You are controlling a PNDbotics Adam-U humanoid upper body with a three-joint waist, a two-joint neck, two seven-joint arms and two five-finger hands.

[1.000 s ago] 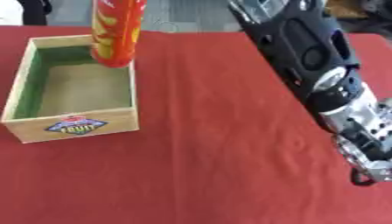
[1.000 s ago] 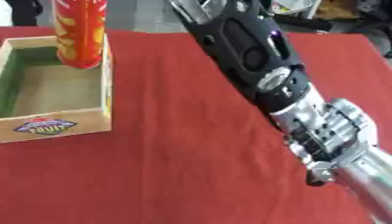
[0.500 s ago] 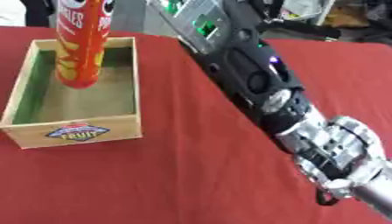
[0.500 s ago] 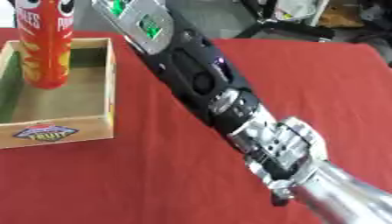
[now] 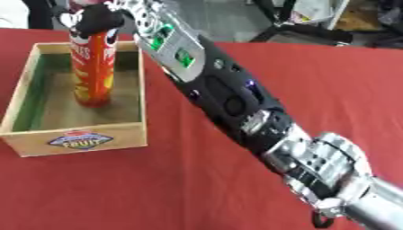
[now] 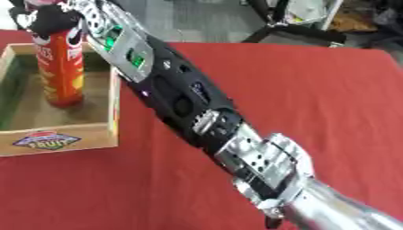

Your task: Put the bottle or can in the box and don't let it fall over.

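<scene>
The right hand point(image 5: 96, 19) was curled over the top of the tall red can point(image 5: 93, 74), fingers wrapped round its upper end, and directly below that hand the can stood upright with its base on the floor of the wooden box point(image 5: 130, 137). So the can was in, or as good as in, and the risk looked to be all in the letting go.

That can was tall and narrow, and it was held only at the very top. If the fingers dragged sideways as they opened, the top would likely go with them and the can could tip against the box wall nearest the forearm, or over it. A snag on the lid could do the same. The long black and silver forearm ran close past that wall too; a careless sweep on the way out could nudge the box and rock the can.

The count: one can, one box with a fruit label on its front, one red-covered bench point(image 5: 315, 90), one hand in view. The left hand did not show.
</scene>
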